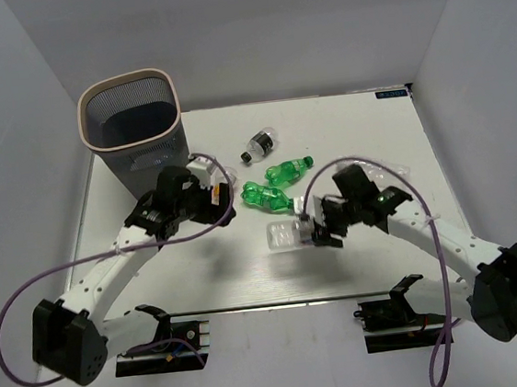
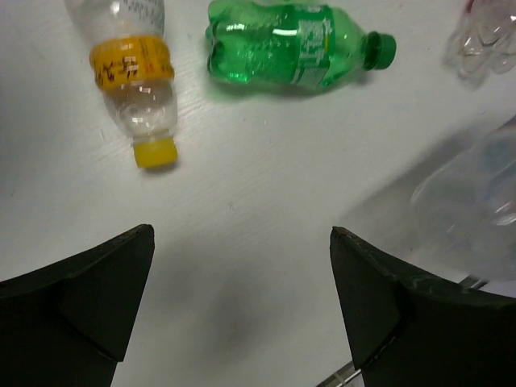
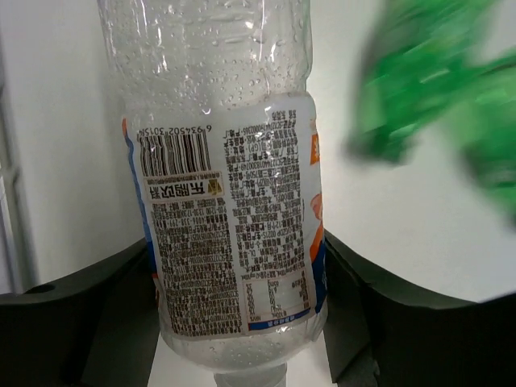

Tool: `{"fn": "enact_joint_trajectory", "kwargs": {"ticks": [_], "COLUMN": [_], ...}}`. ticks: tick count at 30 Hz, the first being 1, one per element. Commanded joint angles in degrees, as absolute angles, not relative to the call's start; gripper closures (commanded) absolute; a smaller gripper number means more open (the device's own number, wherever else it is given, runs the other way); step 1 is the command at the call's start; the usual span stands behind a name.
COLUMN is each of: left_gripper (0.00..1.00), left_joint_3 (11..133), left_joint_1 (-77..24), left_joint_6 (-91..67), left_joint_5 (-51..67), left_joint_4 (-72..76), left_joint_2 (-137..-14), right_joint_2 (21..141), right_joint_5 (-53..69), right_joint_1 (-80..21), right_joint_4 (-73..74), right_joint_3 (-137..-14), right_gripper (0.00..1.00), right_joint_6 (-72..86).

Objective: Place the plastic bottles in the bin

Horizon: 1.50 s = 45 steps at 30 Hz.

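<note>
The bin [image 1: 131,124], dark mesh with a pale rim, stands at the far left. My right gripper [image 1: 316,231] is shut on a clear bottle [image 1: 286,234] with a white printed label; in the right wrist view the bottle [image 3: 234,242] sits between both fingers [image 3: 403,322]. My left gripper [image 1: 210,187] is open and empty just right of the bin; its wrist view shows the open gripper [image 2: 242,242] over bare table. Beyond it lie a clear bottle with an orange band and yellow cap [image 2: 137,89] and a green bottle [image 2: 294,44]. Two green bottles [image 1: 276,184] lie mid-table.
A clear bottle with a black cap [image 1: 261,144] lies at the far middle. Another crushed clear bottle [image 2: 484,40] lies right of the green one. White walls enclose the table [image 1: 372,126] on three sides. Purple cables loop from both arms.
</note>
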State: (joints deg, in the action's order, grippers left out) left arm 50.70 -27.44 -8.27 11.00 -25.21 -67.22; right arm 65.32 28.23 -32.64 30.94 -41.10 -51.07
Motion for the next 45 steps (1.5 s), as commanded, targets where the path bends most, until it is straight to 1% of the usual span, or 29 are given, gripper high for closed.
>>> {"fn": "enact_joint_trajectory", "kwargs": {"ticks": [1, 3, 4, 8, 9, 10, 13, 15, 16, 18, 19, 21, 23, 24, 25, 26, 28, 29, 31, 32, 33, 34, 35, 36, 39, 42, 44, 45], "left_gripper": [0.01, 0.01, 0.01, 0.01, 0.01, 0.01, 0.01, 0.01, 0.01, 0.01, 0.01, 0.01, 0.01, 0.01, 0.01, 0.01, 0.01, 0.01, 0.01, 0.01, 0.01, 0.01, 0.01, 0.01, 0.01, 0.01, 0.01, 0.01], "left_joint_3": [46.6, 43.9, 43.2, 39.5, 38.8, 37.5, 35.6, 35.6, 35.6, 35.6, 35.6, 35.6, 35.1, 35.1, 35.1, 35.1, 34.5, 34.5, 34.5, 34.5, 34.5, 34.5, 34.5, 34.5, 34.5, 34.5, 34.5, 34.5], "left_joint_1": [-27.9, -27.9, -27.9, -28.5, -28.5, -28.5, -28.5, -28.5, -28.5, -28.5, -29.0, -29.0, -29.0, -29.0, -29.0, -29.0, -29.0, -29.0, -29.0, -29.0, -29.0, -29.0, -29.0, -29.0, -29.0, -29.0, -29.0, -29.0], "left_joint_6": [-11.9, -13.2, -13.7, -16.3, -16.3, -17.0, -18.1, -18.6, -18.6, -18.6, -19.2, -19.2, -19.2, -19.2, -19.2, -19.2, -19.2, -19.2, -19.2, -19.2, -19.2, -19.2, -18.6, -18.6, -18.6, -18.6, -18.6, -18.6], "left_joint_5": [7.8, 7.8, 7.8, 7.8, 7.8, 8.3, 9.9, 10.5, 11.0, 11.0, 11.0, 11.0, 11.0, 11.0, 11.0, 11.0, 11.0, 11.6, 11.6, 11.6, 11.6, 11.6, 11.6, 11.6, 12.2, 12.2, 12.2, 12.2], "left_joint_4": [-25.4, -25.9, -26.4, -28.1, -28.1, -28.6, -28.7, -28.7, -28.7, -28.7, -29.2, -29.2, -29.2, -28.6, -28.6, -28.0, -27.3, -27.3, -26.8, -26.8, -26.8, -26.8, -27.3, -27.3, -27.3, -27.3, -27.3, -27.3], "left_joint_2": [-59.7, -57.6, -56.7, -52.4, -51.0, -50.5, -49.8, -49.8, -49.3, -49.3, -49.3, -48.7, -48.7, -48.7, -48.7, -49.5, -50.2, -50.9, -51.6, -51.6, -51.6, -51.6, -51.6, -51.6, -51.6, -51.6, -51.6, -52.1], "right_joint_2": [67.3, 70.2, 72.2, 79.2, 80.4, 85.1, 91.8, 97.7, 99.2, 105.5, 107.1, 112.0, 114.2, 114.5, 114.7, 114.6, 115.1, 115.7, 120.0, 121.4, 126.0, 127.8, 129.5, 132.2, 135.2, 136.1, 136.9, 137.2], "right_joint_5": [27.3, 23.5, 21.8, 20.2, 20.6, 21.0, 23.1, 23.1, 23.2, 22.7, 22.2, 21.9, 22.0, 22.7, 24.0, 26.3, 26.4, 27.3, 28.2, 28.8, 29.4, 28.5, 28.4, 28.4, 28.0, 26.6, 24.3, 23.6], "right_joint_1": [-32.4, -32.3, -32.3, -32.6, -32.8, -33.0, -34.9, -36.2, -36.7, -38.1, -38.6, -39.7, -40.7, -41.0, -41.7, -42.0, -43.2, -43.7, -44.6, -44.7, -45.0, -45.8, -46.0, -46.4, -48.0, -48.9, -49.3, -49.3], "right_joint_4": [28.5, 25.5, 23.5, 18.7, 18.3, 17.4, 14.9, 9.8, 7.5, 5.8, 4.8, 2.7, 0.7, -4.8, -6.8, -14.5, -20.8, -25.9, -34.6, -36.5, -38.0, -36.6, -36.0, -35.3, -37.0, -38.7, -39.0, -38.8], "right_joint_3": [-58.1, -62.0, -66.8, -75.7, -79.2, -83.5, -92.7, -100.9, -103.0, -113.2, -115.6, -124.9, -127.6, -127.4, -126.7, -123.2, -120.7, -119.6, -120.4, -122.8, -124.1, -126.3, -133.9, -136.0, -137.9, -136.1, -136.2, -136.1], "right_gripper": [0.93, 0.93, 0.93, 0.93, 0.92, 0.92, 0.92, 0.90, 0.90, 0.90, 0.90, 0.90, 0.90, 0.90, 0.90, 0.89, 0.89, 0.87, 0.86, 0.83, 0.83, 0.82, 0.82, 0.79, 0.75, 0.75, 0.63, 0.52], "right_joint_6": [-42.7, -38.1, -35.9, -32.4, -32.2, -31.6, -30.2, -29.0, -28.7, -27.6, -27.2, -25.6, -24.4, -23.6, -23.2, -21.2, -18.9, -15.3, -12.1, -8.2, -7.1, -6.8, -5.6, -5.5, -6.2, -6.1, -5.9, -5.9]}}
